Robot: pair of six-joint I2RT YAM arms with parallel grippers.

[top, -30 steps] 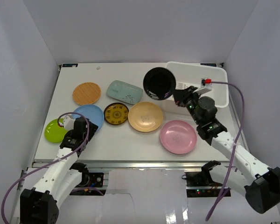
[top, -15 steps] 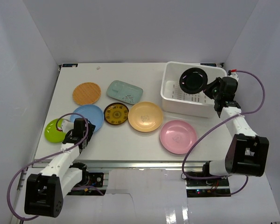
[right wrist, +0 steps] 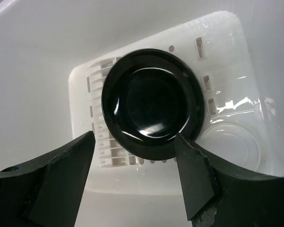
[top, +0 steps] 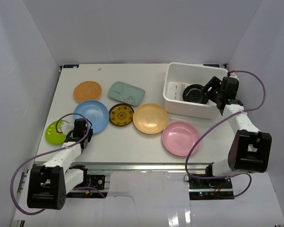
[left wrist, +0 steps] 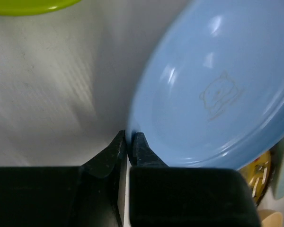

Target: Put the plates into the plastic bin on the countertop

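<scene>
The black plate (top: 195, 93) (right wrist: 151, 104) lies on the slotted base inside the white plastic bin (top: 189, 109) (right wrist: 38, 71). Over the bin, my right gripper (top: 209, 91) (right wrist: 135, 139) is open, with nothing between its fingers. My left gripper (top: 81, 128) (left wrist: 130, 140) is shut on the near rim of the blue plate (top: 91, 115) (left wrist: 217, 90). On the countertop (top: 132, 146) lie the lime green plate (top: 53, 132) (left wrist: 28, 4), orange plate (top: 87, 91), teal dish (top: 127, 93), black-and-yellow plate (top: 121, 114) (left wrist: 260, 175), peach plate (top: 150, 118) and pink plate (top: 181, 138).
White enclosure walls stand on the left, back and right of the countertop. The right arm's purple cable (top: 253, 82) loops beside the bin. The left arm's cable (top: 66, 118) arcs over the lime green plate.
The right gripper has opened and the black plate now lies in the bin instead of hanging tilted above it. The left gripper has shut on the blue plate's rim.
</scene>
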